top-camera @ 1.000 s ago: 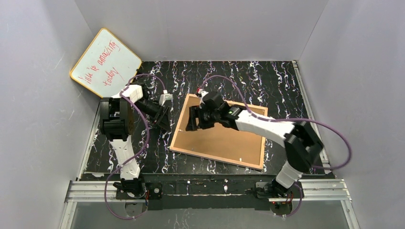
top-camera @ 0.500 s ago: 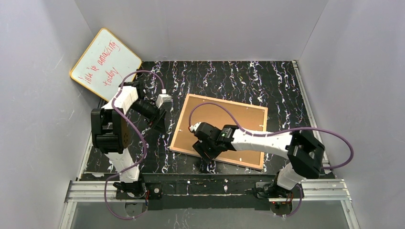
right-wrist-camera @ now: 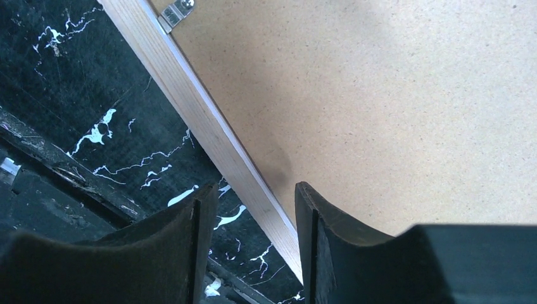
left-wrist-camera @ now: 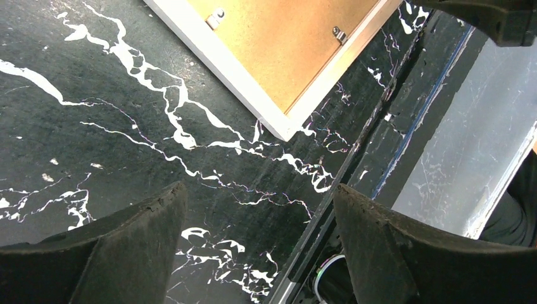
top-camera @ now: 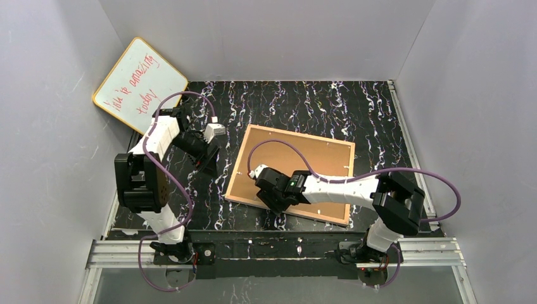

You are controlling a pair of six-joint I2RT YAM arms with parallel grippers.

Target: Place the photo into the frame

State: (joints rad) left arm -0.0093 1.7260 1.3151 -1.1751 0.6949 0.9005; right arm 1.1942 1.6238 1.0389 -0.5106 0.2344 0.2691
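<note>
The frame [top-camera: 329, 218] lies face down on the black marbled table, tan wood rim up, with a brown backing board [top-camera: 316, 161] inside it. The photo is hidden. My right gripper [top-camera: 268, 201] hangs over the frame's near-left edge. In the right wrist view it [right-wrist-camera: 253, 190] is open, and the wood rim [right-wrist-camera: 190, 107] runs beneath the gap between its fingers, next to the board [right-wrist-camera: 392, 95]. My left gripper [top-camera: 211, 166] is open over bare table left of the frame. In its wrist view the jaws [left-wrist-camera: 259, 190] are wide apart and empty, with the frame's white corner [left-wrist-camera: 218, 57] beyond them.
A yellow-rimmed whiteboard [top-camera: 140, 82] with red writing leans in the far-left corner. Grey walls close in three sides. An aluminium rail [top-camera: 272, 250] runs along the near edge. Small metal clips [right-wrist-camera: 177, 14] sit on the frame's back.
My right gripper swung from the frame's far-left part down to its near-left edge and its jaws narrowed. My left arm drew back slightly and its jaws widened.
</note>
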